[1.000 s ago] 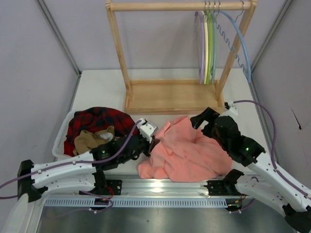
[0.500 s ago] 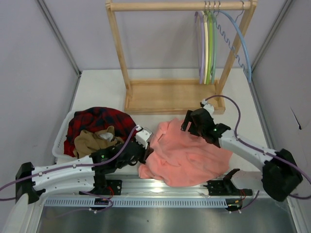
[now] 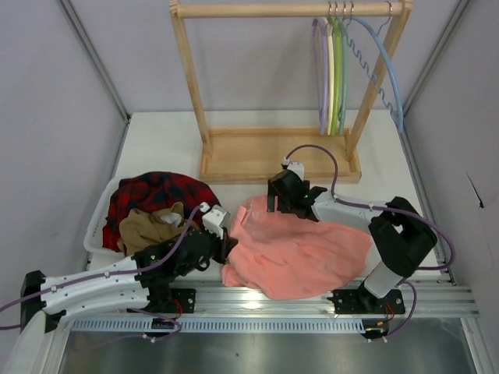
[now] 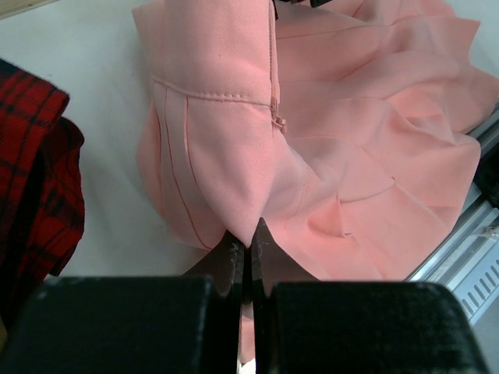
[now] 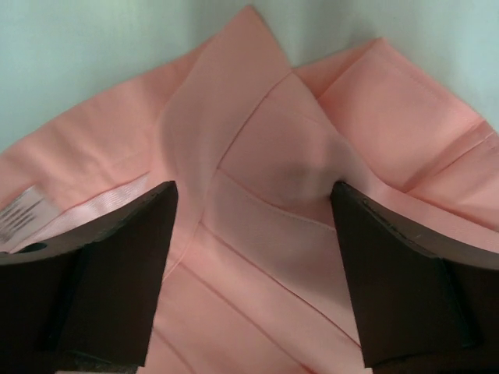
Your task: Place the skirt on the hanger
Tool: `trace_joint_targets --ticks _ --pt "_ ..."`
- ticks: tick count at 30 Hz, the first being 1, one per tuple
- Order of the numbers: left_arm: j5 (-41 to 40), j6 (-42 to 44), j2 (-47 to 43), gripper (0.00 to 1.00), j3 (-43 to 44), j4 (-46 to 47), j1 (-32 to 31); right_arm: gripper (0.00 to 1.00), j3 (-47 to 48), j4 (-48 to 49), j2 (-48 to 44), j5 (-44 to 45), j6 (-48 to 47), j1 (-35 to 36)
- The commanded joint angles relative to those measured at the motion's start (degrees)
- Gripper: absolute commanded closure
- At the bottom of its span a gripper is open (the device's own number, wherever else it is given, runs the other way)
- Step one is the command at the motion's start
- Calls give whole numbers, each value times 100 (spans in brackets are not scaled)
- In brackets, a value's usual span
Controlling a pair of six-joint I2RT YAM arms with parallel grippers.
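The left arm (image 3: 93,284) lies low along the near edge of the table (image 3: 156,144), reaching toward 2 o'clock. The left gripper (image 3: 224,238) sits at the 9 o'clock edge of the skirt (image 3: 300,249). In the left wrist view its fingers (image 4: 234,257) are pressed together on a peaked fold of the pink cloth (image 4: 335,156), which rises from the tips toward 12 o'clock, with a stitched seam and a zip line on it.

The right arm (image 3: 398,234) is folded back on itself, its forearm running toward 9 o'clock across the far side of the skirt. The right gripper (image 3: 274,204) points down at the garment's 11 o'clock corner. In the right wrist view its two dark fingers (image 5: 117,273) stand wide apart, one on each side of a raised crease of the skirt (image 5: 257,156). Whether the tips touch the cloth I cannot tell; a white care label peeks out at 9 o'clock.

The skirt lies crumpled on the table between the two grippers, its near hem at the metal rail. Several hangers hang on the wooden rack (image 3: 281,156) at about 1 o'clock from the skirt, well apart from it and from both grippers. At 9 o'clock from the skirt a white basket (image 3: 95,234) holds a plaid garment (image 3: 156,195).
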Motion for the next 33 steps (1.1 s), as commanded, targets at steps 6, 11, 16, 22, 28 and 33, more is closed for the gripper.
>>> trace_joint_targets --ticks 6,11,16,22,28,33 --pt "-485 -404 -490 100 -176 -301 7 58 557 -245 707 784 -471 273" --pt "-1012 -870 -447 100 -133 -591 164 100 515 -430 -316 1188 -111 299" --pt "-287 -355 -341 100 131 -66 1551 100 -390 465 -2436 1013 135 430" --pt "340 1129 62 100 982 945 2335 100 -1138 896 -4816 1154 -206 528" --pt "1096 2178 687 100 1810 1324 2371 100 -1411 635 -5656 1144 -595 457" --pt "2176 1969 591 99 1161 1044 2362 100 -2069 -490 -6375 1163 248 387"
